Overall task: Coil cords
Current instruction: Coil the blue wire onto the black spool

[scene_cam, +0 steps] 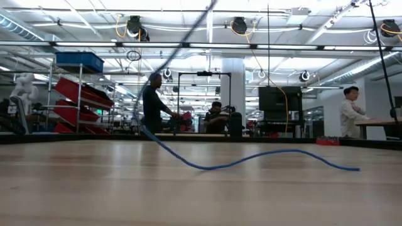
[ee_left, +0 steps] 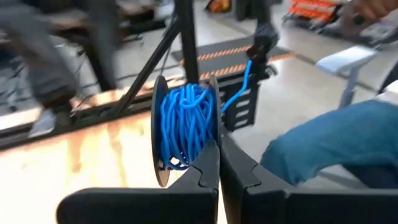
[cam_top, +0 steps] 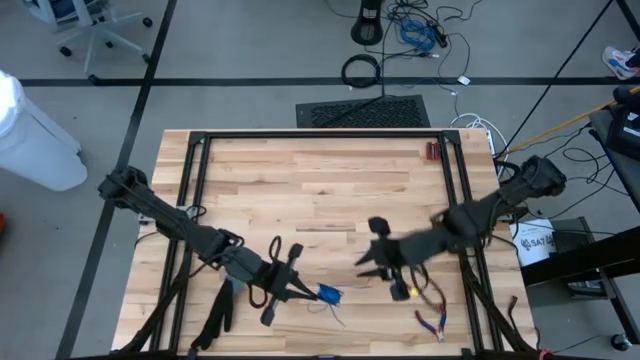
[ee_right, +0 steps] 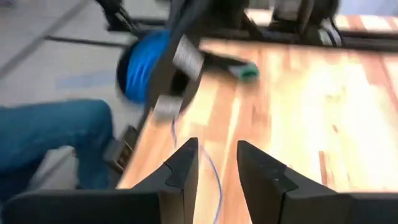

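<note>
Blue cord (ee_left: 185, 127), wound thick on a dark flat-sided spool (ee_left: 160, 134), was held up above the near edge of the pale wooden table (cam_top: 320, 190).

Going left to right in the high view: the left gripper (cam_top: 300, 291) was pinched shut on the spool's edge, the bright blue bundle (cam_top: 329, 294) showing just beyond its fingers, with a thin loose tail of cord trailing onto the wood beside it. In the low view that tail (scene_cam: 251, 158) lay in a shallow wave across the tabletop. Farther right, the right gripper (cam_top: 375, 262) hovered apart from the spool, its dark fingers (ee_right: 180, 168) parted by a narrow gap and holding nothing. Red-handled pliers (cam_top: 432, 322) lay near the table's right corner.
</note>
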